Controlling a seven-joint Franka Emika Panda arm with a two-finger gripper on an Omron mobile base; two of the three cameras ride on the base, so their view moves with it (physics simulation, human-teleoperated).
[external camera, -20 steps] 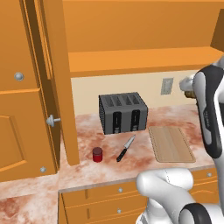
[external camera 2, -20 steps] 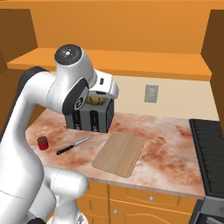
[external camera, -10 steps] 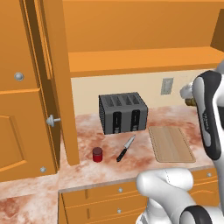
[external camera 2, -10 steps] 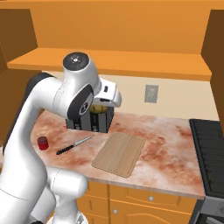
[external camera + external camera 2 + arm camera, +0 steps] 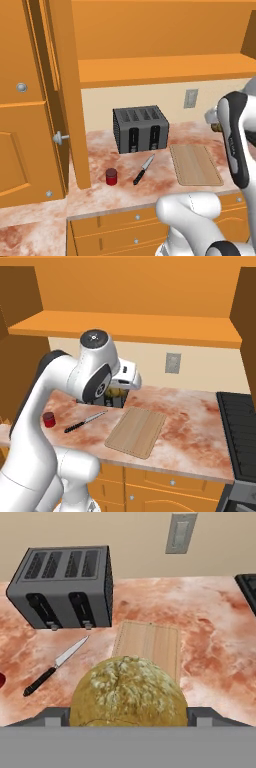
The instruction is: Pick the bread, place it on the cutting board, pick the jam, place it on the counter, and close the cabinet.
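My gripper (image 5: 127, 718) is shut on the bread (image 5: 128, 693), a lumpy yellow-brown roll, and holds it in the air above the counter (image 5: 210, 637). The cutting board (image 5: 147, 644) lies flat just beyond the roll. From the left base view the gripper (image 5: 215, 124) hangs over the board's (image 5: 195, 164) far right end. The red jam jar (image 5: 111, 176) stands on the counter left of the knife, also seen as the jam (image 5: 48, 419). The cabinet door (image 5: 55, 100) stands open at the left.
A dark four-slot toaster (image 5: 140, 129) stands at the back wall, left of the board. A black-handled knife (image 5: 143, 169) lies between jam and board. A wall outlet (image 5: 190, 98) sits above the counter. A black stove (image 5: 240, 426) borders the counter's right end.
The hand has come down a little with the bread, toward the counter. Jam, knife and board have not moved.
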